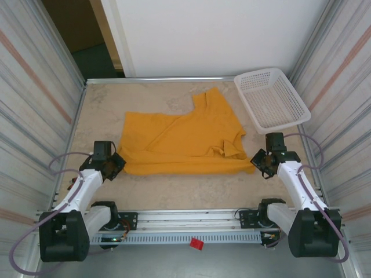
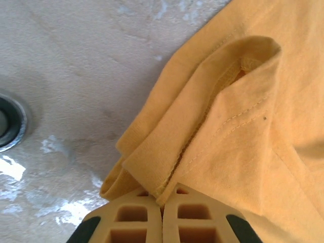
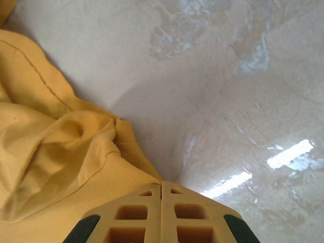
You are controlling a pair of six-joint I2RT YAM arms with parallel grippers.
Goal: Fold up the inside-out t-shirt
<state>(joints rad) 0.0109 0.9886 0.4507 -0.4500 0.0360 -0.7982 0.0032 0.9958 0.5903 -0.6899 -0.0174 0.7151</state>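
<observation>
One mustard t-shirt (image 1: 185, 142) lies loosely flattened mid-table (image 1: 174, 194), one sleeve flipped over near the right edge, near hem running side to side between my two grippers. Left gripper (image 2: 162, 202) is fully closed, pinching the layered hem at the near-left corner. Right gripper (image 3: 161, 195) is closed too, with the near-right corner caught at the fingertips. White basket (image 1: 272, 98) sits at far right, near the shirt.

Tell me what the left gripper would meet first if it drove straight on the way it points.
The t-shirt. The left gripper is shut with the cloth's edge pinched at its tips, and a rolled fold of the same cloth lies straight ahead. Depth is unclear, so it may press into the table beneath.
</observation>
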